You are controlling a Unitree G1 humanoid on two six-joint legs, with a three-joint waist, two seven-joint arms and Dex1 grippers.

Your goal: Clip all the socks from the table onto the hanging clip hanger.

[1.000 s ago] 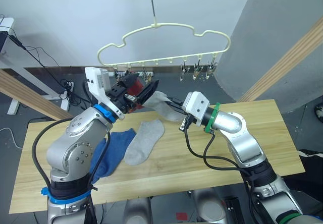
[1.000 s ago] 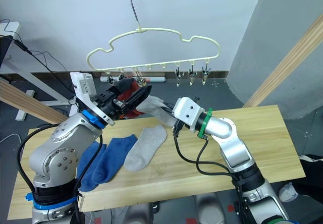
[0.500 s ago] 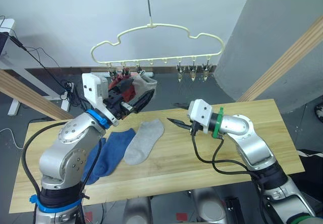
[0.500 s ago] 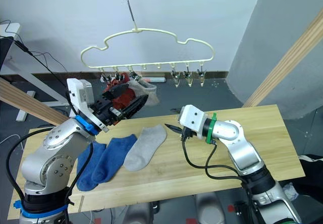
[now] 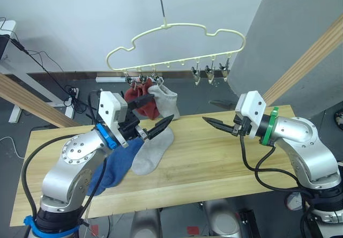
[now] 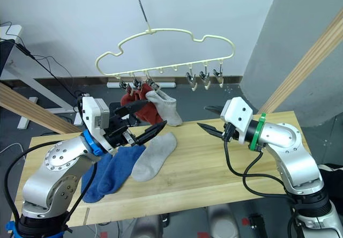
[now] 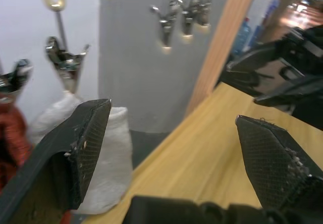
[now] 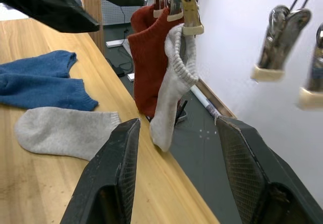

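The pale-yellow clip hanger (image 5: 165, 25) hangs above the table's (image 5: 214, 163) far edge. Two rust-red socks (image 5: 142, 97) and one light grey sock (image 5: 167, 101) hang side by side from its left clips. Another grey sock (image 5: 154, 149) lies flat on the table, with two blue socks (image 5: 115, 165) to its left. My left gripper (image 5: 155, 113) stands open just below and in front of the hanging socks, holding nothing. My right gripper (image 5: 207, 111) is open and empty above the table, right of the hanging grey sock (image 8: 174, 88) and apart from it.
Three free clips (image 5: 211, 73) hang at the hanger's right end. Slanted wooden poles (image 5: 305, 61) rise at the table's right and left. Cables and a white bar lie on the dark floor behind the table.
The grey sock held up by my right gripper now hangs from a clip. My left gripper is still open and has moved back a little; my right gripper has drawn back to the right.
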